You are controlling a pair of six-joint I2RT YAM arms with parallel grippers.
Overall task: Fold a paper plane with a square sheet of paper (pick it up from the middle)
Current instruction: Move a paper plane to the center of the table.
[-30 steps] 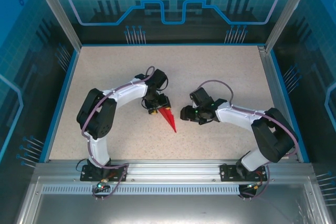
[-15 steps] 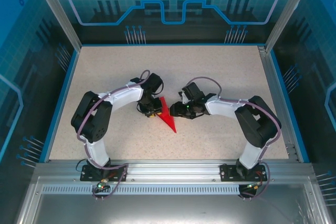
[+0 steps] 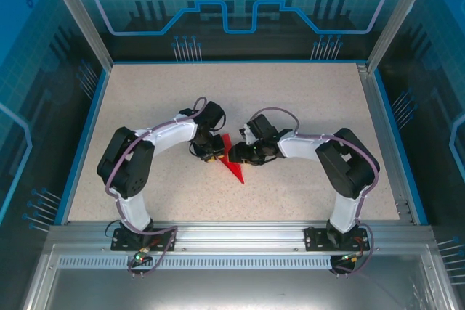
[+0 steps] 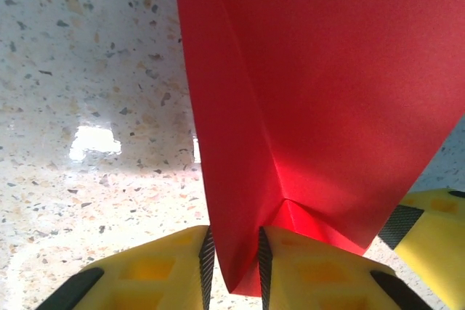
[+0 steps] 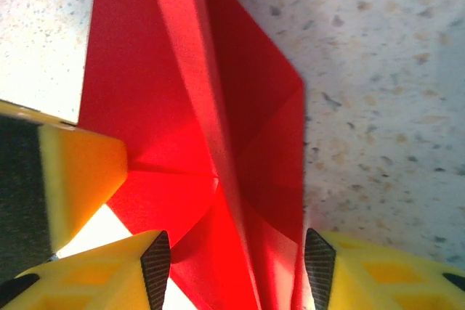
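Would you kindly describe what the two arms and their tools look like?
The left arm and right arm have white links between bulky black joints, with greyish-purple cables looping alongside. The left tool and right tool have yellow fingers with moulded pockets and black ribbed pads.

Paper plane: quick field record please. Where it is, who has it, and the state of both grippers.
object: paper plane, red, folded to a narrow dart
location: mid table, between the two grippers
tip: points toward the arm bases
left gripper: closing on the paper plane, pads either side of its edge, not yet pinching it
right gripper: open, fingers straddling the folded paper, not clamped
lifted or resting: cannot tell
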